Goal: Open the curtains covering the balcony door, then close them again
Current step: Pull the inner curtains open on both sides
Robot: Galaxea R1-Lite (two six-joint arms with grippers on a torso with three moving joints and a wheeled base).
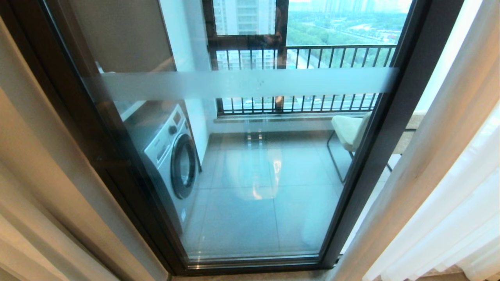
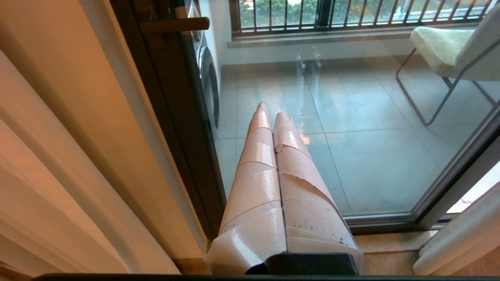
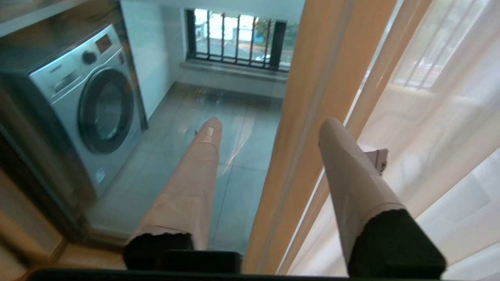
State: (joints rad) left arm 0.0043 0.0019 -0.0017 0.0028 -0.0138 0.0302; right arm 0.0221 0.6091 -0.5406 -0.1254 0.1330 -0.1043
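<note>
The balcony door (image 1: pixel 250 175) is clear glass in a dark frame, with a frosted band (image 1: pixel 242 84) across it, and it stands uncovered. The sheer white curtains (image 1: pixel 461 218) hang bunched at the right, behind a tan drape (image 1: pixel 441 148). Neither gripper shows in the head view. In the right wrist view my right gripper (image 3: pixel 271 128) is open. The tan drape's edge (image 3: pixel 312 97) runs between its fingers, and the curtains (image 3: pixel 449 128) lie beside the outer finger. My left gripper (image 2: pixel 269 113) is shut and empty, low before the balcony door (image 2: pixel 371 156).
Another tan drape (image 1: pixel 47 187) hangs at the left of the door. Behind the glass are a washing machine (image 1: pixel 172 156), a pale chair (image 1: pixel 347 130) and a black railing (image 1: pixel 304 58). A door handle (image 2: pixel 174 25) juts from the left frame.
</note>
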